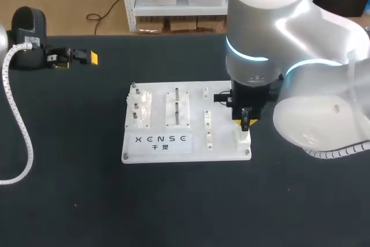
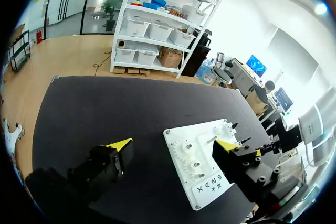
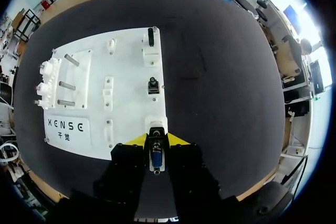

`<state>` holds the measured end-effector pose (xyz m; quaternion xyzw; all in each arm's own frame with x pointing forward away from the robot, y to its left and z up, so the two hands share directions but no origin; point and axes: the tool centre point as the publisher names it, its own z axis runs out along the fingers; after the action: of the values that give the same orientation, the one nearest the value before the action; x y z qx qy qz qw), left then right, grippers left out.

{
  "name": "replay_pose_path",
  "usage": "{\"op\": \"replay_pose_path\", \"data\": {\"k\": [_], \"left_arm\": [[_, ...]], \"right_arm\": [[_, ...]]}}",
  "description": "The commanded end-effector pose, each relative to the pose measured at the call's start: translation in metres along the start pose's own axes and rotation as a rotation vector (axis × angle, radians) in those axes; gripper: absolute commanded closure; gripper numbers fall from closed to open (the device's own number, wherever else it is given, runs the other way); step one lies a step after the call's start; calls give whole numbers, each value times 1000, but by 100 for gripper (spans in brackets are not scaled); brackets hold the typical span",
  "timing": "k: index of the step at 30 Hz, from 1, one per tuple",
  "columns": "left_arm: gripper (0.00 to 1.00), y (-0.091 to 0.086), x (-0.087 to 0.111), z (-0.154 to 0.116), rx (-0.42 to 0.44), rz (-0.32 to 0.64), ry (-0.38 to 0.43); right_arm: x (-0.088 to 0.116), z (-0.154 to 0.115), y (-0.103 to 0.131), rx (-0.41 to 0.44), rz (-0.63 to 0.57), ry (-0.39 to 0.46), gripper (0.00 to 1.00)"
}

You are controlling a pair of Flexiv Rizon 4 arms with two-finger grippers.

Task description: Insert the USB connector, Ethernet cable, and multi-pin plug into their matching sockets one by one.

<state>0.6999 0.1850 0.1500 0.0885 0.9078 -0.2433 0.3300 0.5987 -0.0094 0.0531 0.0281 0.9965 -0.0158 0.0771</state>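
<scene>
I see a flat white plastic board (image 3: 126, 51) lying on the soft black table (image 3: 210, 77). My right gripper (image 3: 156, 141) hangs over the board's near right corner. Its two black fingers with pointy yellow tips are squeezed onto the multi-pin plug (image 3: 156, 160) from both sides. The plug is a small shiny metal box with a blue middle. Its front end is right at a white blocky socket (image 3: 156, 123) on that corner. I cannot tell if the plug is in the socket.

Farther along the board's right edge, the black Ethernet cable (image 3: 153, 85) end sits in a small white holder. Past it, near the board's far right corner, the dark USB connector (image 3: 150, 36) stands in another white block.

On the board's left side there are thin metal pegs (image 3: 65, 85) and round white bumpy parts (image 3: 43, 85).

My left gripper (image 1: 78, 59) is well away from the board, past its far left corner. Its fingers are spread wide apart with nothing in them.
</scene>
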Motion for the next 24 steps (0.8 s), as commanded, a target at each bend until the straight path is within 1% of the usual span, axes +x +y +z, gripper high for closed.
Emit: {"op": "replay_pose_path", "data": {"k": [1, 18, 24], "left_arm": [[0, 0, 0, 0, 0, 0, 0], [0, 0, 0, 0, 0, 0, 0], [0, 0, 0, 0, 0, 0, 0]], "right_arm": [[5, 5, -4, -10, 6, -16, 100], [7, 24, -1, -3, 15, 0, 100], [2, 33, -2, 9, 27, 52, 100]]}}
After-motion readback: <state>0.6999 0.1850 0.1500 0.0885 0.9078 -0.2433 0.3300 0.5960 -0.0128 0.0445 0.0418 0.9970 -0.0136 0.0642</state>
